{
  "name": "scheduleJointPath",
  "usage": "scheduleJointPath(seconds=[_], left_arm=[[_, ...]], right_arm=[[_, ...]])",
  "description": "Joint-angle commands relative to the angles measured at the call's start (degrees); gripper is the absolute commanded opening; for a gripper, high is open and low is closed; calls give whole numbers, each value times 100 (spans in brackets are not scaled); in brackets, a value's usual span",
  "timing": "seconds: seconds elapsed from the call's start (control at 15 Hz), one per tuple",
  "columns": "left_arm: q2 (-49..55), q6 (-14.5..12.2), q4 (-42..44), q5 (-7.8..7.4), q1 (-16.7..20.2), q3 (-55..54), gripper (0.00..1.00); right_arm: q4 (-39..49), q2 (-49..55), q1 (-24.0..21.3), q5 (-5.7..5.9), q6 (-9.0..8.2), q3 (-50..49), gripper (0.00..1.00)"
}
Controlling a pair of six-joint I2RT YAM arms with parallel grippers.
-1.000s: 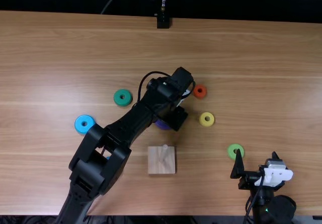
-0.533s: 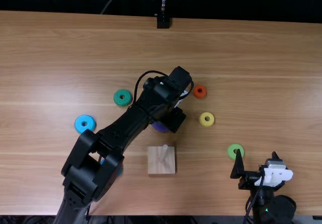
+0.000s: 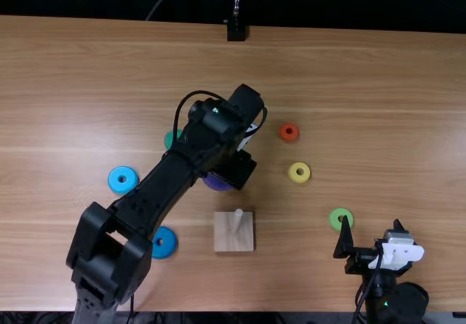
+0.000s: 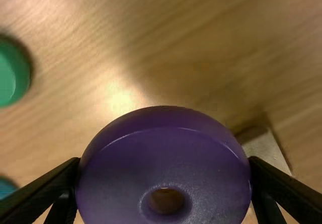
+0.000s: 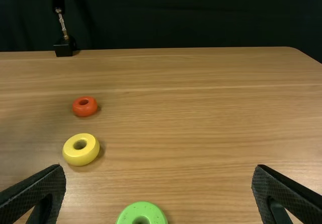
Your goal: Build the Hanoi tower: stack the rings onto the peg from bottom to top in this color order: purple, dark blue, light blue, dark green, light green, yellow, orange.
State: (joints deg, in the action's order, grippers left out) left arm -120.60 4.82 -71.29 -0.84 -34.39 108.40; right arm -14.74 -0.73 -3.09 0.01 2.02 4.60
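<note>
Table (image 3: 408, 120): big, light brown and made of wood
Left arm (image 3: 149, 193): black, leaning in from the near edge over the left side of the table
Left gripper (image 3: 236, 170): over the middle of the table, its two fingers clamped on the purple ring (image 4: 115, 168), one on each side
Right gripper (image 3: 371, 223): by the near edge, toward the right corner, its two fingers wide apart
Wooden block (image 3: 234, 240): in the middle part, nearer the near edge, with a peg (image 3: 238, 218) on it
Purple ring: in the left gripper, farther from the near edge than the block
Dark blue ring (image 3: 170, 244): between the left arm and the block
Light blue ring (image 3: 113, 181): toward the left edge
Dark green ring (image 3: 169, 137): partly under the left arm in the top view
Light green ring (image 3: 333, 219): near the right gripper
Yellow ring (image 3: 293, 172): right of the middle
Orange ring (image 3: 282, 132): near the yellow ring, closer to the far edge
</note>
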Motion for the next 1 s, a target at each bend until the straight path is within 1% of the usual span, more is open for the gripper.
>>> scheduleJointPath(seconds=[0.0,0.2,0.27,0.47,0.6,0.8,0.93], left_arm=[[326,56,-117,-42,73,296,0],[511,98,-381,-64,73,454,0],[616,204,-433,-85,73,454,0],[915,763,-476,-95,38,454,0],[1126,1005,-592,-95,-15,454,0],[1337,1490,-898,-95,-32,454,0],[1442,1796,-1045,-95,-120,454,0]], right_arm=[[-346,73,46,178,-33,-363,100],[-346,73,46,178,-33,-363,100],[-346,73,46,168,-33,-363,100],[-346,73,46,178,-33,-363,100],[-346,73,46,168,-33,-363,100],[-346,73,46,178,-33,-363,100],[-346,73,46,168,-33,-363,100]])
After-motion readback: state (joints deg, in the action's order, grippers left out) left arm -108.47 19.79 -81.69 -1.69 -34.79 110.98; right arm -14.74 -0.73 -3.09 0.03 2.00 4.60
